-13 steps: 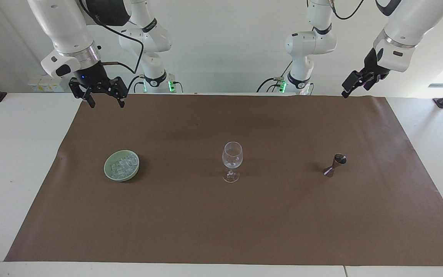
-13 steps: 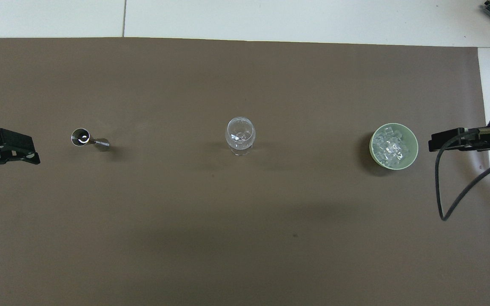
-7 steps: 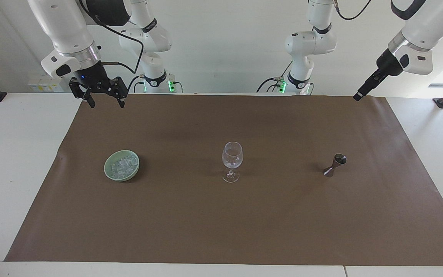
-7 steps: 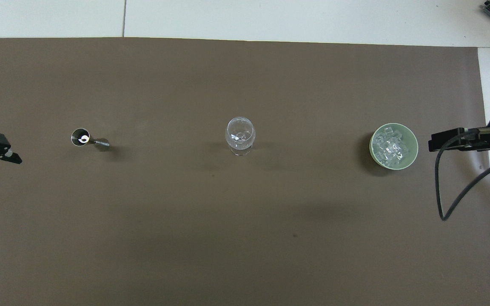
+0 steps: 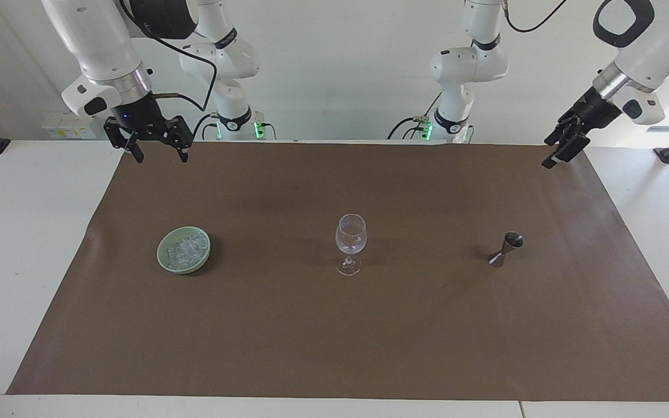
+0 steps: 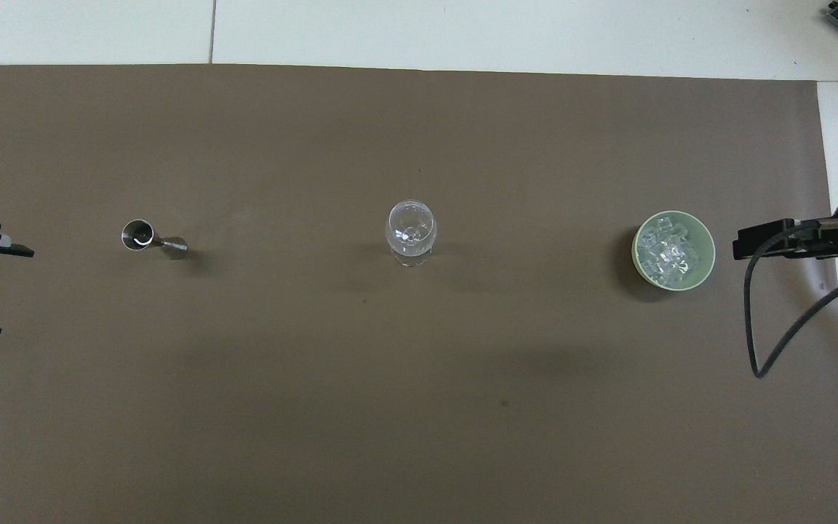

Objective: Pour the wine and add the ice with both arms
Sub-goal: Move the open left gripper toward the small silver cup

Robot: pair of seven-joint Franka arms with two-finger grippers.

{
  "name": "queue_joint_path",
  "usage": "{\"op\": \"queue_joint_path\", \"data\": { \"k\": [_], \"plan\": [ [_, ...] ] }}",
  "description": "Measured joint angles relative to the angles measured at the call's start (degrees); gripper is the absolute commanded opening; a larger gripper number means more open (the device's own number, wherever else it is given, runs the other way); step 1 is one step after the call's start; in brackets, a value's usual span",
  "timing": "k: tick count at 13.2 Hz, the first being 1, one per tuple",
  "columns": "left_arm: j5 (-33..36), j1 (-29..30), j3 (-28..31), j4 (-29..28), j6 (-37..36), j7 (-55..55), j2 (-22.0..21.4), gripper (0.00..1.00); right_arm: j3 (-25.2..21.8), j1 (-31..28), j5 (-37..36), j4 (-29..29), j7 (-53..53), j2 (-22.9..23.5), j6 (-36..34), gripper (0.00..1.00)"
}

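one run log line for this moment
left claw: open, raised over mat edge | right claw: open, raised, waiting | ice: in green bowl | wine glass: upright, untouched

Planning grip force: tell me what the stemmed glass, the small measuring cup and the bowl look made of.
Wine glass: clear glass, see-through. Jigger: apparently metal, dark with a shiny glint at its rim. Bowl: pale green, smooth, likely glazed ceramic or plastic; holds clear ice.

White jointed arms, silver wrist rings, seemingly black hands.
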Motion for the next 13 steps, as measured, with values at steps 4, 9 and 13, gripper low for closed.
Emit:
{"op": "queue_joint_path", "data": {
  "k": [4,9,13],
  "plan": [
    [-4.77,0.03,1.06,-4.47,10.06,-15.9,-0.06,1.0,0.0,0.0,0.0,0.0,0.0,0.0,0.0,1.0],
    [-12.0,0.26,2.32,-10.76,19.95,-26.04,-0.04,1.0,0.0,0.0,0.0,0.0,0.0,0.0,0.0,1.0],
    [-17.62,3.01,2.83,-15.17,23.53,-26.48,-0.03,1.0,0.0,0.0,0.0,0.0,0.0,0.0,0.0,1.0]
  ]
}}
